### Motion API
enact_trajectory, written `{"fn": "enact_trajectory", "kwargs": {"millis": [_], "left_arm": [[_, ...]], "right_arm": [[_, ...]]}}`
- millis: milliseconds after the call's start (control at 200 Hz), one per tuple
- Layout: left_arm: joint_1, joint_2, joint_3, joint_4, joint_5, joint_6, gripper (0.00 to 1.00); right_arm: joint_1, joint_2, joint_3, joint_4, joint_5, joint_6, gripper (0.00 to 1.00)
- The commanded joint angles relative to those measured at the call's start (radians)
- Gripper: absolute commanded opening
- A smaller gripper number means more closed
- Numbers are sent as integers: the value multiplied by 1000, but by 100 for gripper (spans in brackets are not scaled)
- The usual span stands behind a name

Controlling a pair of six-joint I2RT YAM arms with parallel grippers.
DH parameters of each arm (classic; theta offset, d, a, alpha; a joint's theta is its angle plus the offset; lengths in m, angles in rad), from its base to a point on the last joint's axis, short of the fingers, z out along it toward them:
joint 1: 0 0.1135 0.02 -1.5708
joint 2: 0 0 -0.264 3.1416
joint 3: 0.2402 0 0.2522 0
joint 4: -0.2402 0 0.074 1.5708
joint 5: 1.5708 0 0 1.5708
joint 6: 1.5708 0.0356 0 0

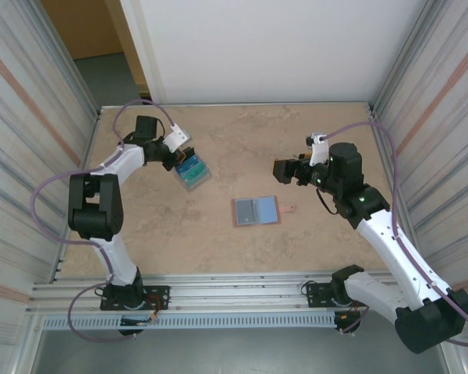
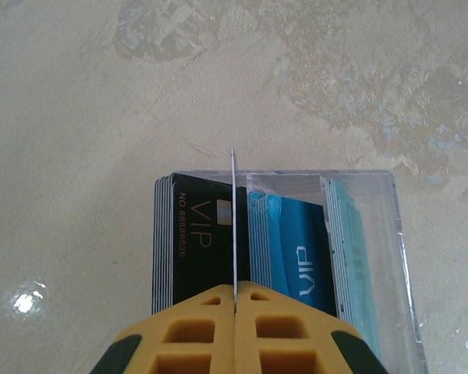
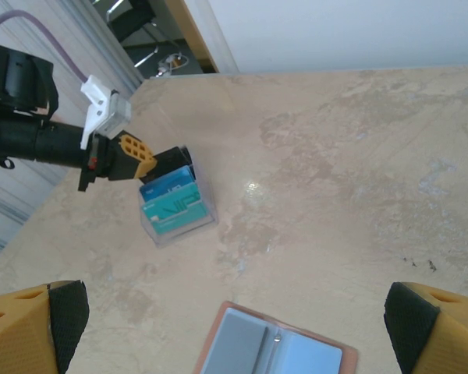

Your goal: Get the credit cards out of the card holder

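While the left gripper (image 2: 234, 290) pinches one credit card (image 2: 232, 210) edge-on above the clear box (image 2: 396, 234), it should lower straight into the gap; the card holder (image 1: 257, 210) lies open mid-table, right gripper (image 1: 285, 171) spread.

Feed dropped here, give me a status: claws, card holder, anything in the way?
Left claw shut on one card over clear box. Right claw open, empty. Card holder lies open, flat. Nothing blocking.
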Motion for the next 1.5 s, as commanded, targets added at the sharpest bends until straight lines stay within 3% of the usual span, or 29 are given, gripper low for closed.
{"fn": "enact_trajectory", "kwargs": {"millis": [0, 601, 852, 1233, 1318, 1378, 1493], "left_arm": [[-8, 25, 29, -21, -6, 5, 0], [-86, 60, 86, -19, -51, -25, 0], [-84, 6, 79, -38, -115, -27, 21], [-83, -112, 31, -19, -164, -44, 27], [-85, -156, 24, -19, -168, -52, 30], [-91, -199, 9, -12, -173, -67, 34], [-115, -298, -47, 31, -234, -157, 62]], "right_arm": [[-10, 5, -12, 30, -3, 26, 99], [-10, -2, -24, 18, 62, 58, 99], [-9, 1, -24, 17, 49, 62, 99], [-9, 15, -7, -36, 55, 66, 100], [-6, 55, 4, -74, 58, 65, 96], [2, 70, 11, -105, 73, 65, 92], [39, 100, 13, -158, 118, 68, 89]]}}
